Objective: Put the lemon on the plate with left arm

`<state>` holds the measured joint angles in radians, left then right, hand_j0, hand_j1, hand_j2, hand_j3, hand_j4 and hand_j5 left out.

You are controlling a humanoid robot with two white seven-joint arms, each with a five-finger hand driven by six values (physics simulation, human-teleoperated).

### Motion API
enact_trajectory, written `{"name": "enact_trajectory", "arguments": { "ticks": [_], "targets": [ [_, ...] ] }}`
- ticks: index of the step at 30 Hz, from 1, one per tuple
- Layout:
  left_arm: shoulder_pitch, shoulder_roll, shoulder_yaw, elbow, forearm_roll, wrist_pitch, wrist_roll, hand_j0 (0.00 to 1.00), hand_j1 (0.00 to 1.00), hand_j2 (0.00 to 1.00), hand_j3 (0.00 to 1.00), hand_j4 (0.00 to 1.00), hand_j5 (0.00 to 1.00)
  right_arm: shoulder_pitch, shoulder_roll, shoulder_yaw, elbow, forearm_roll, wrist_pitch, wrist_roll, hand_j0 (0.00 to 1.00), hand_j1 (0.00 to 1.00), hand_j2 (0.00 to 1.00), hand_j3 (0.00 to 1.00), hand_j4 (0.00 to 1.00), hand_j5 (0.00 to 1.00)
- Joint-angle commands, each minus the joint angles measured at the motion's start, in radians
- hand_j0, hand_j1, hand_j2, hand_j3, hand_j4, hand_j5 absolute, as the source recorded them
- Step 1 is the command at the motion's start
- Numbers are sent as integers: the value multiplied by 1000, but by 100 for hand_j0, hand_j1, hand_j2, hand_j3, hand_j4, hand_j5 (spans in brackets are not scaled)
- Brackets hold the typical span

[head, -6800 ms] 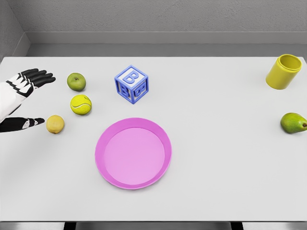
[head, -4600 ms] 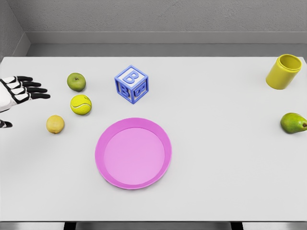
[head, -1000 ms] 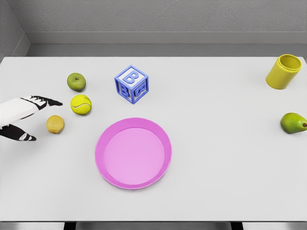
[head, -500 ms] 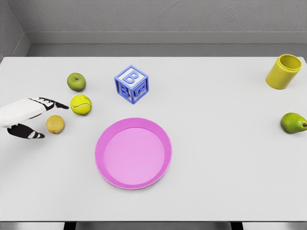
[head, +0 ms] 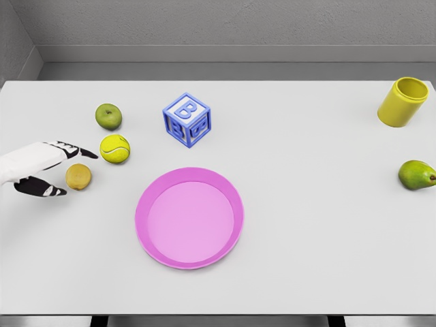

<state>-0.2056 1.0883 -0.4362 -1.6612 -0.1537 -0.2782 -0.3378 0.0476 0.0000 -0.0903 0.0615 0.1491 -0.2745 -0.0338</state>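
The left hand (head: 42, 167) came in low from the left edge, fingers apart and holding nothing. Its upper fingers (head: 76, 150) reached over the lemon (head: 78, 176) twd the tennis ball (head: 114, 148), while the thumb sat below and left of the fruit. So the lemon lay in the gap betw them, prob. a bracket set up for closing round it; whether any pad touched the skin, can't tell.

The lemon sat on the table (head: 306, 238), near the left edge, well apart from the pink plate (head: 189, 217), which lay empty, lower and to the right. My read: grasp not yet made, carry to plate not begun. The ball being just beside the fingertips looked like the main risk of a knock.

Count: 1 lemon, 1 plate, 1 tennis ball, 1 green apple (head: 108, 116), 1 blue letter block (head: 187, 119), 1 yellow cup (head: 402, 101), 1 pear (head: 416, 175). Only 1 hand in view; right arm not seen.
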Motion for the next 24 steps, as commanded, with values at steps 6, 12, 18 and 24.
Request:
{"name": "enact_trajectory", "arguments": {
  "ticks": [6, 12, 18, 24],
  "targets": [
    [-3, -16, -4, 17, -1, 1, 0, 86, 86, 86, 86, 86, 86, 0, 0, 0, 0, 0, 0, 0, 100, 100, 100, 100, 100, 100],
    [-69, -36, -84, 54, -3, 1, 0, 86, 86, 86, 86, 86, 86, 0, 0, 0, 0, 0, 0, 0, 100, 100, 100, 100, 100, 100],
    [-77, -42, -93, 61, -3, 1, 0, 86, 86, 86, 86, 86, 86, 0, 0, 0, 0, 0, 0, 0, 100, 100, 100, 100, 100, 100],
    [-77, -42, -95, 63, -3, 1, 0, 86, 86, 86, 86, 86, 86, 0, 0, 0, 0, 0, 0, 0, 100, 100, 100, 100, 100, 100]
  ]
}}
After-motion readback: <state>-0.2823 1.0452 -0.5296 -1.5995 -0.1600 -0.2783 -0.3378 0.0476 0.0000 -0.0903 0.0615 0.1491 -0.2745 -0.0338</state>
